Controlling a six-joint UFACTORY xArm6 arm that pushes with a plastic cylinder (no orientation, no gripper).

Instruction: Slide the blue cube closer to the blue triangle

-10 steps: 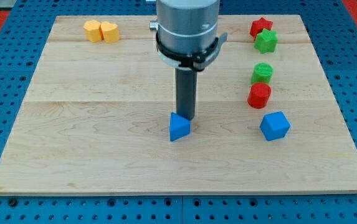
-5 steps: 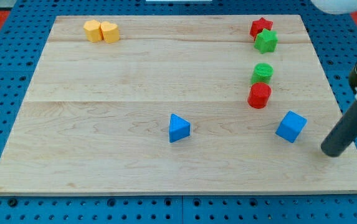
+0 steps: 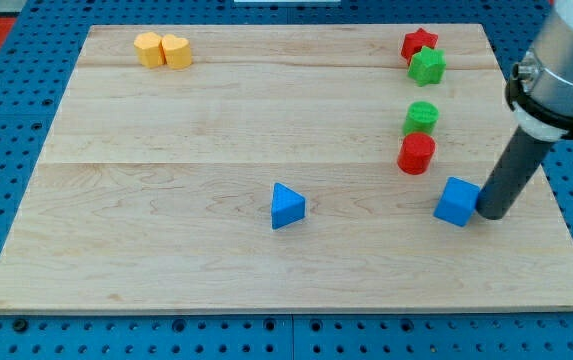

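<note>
In the camera view, my tip (image 3: 493,214) touches the right side of the blue cube (image 3: 457,201), near the light wooden board's (image 3: 166,220) right edge. The rod carries no jaws to open or close. The blue triangular block (image 3: 287,205) lies well apart, mid-board toward the bottom edge. A red cylinder (image 3: 416,153) sits just above the cube.

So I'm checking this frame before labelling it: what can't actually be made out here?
- The arm: cut off by the view's top and right edges.
- Contact between my tip and the blue cube: they look touching, tip on the cube's right, but no gap or contact is certain from this view.
- The two yellow blocks: too small to name their shapes.
- The board's front corners: cut off at the view's bottom.
</note>
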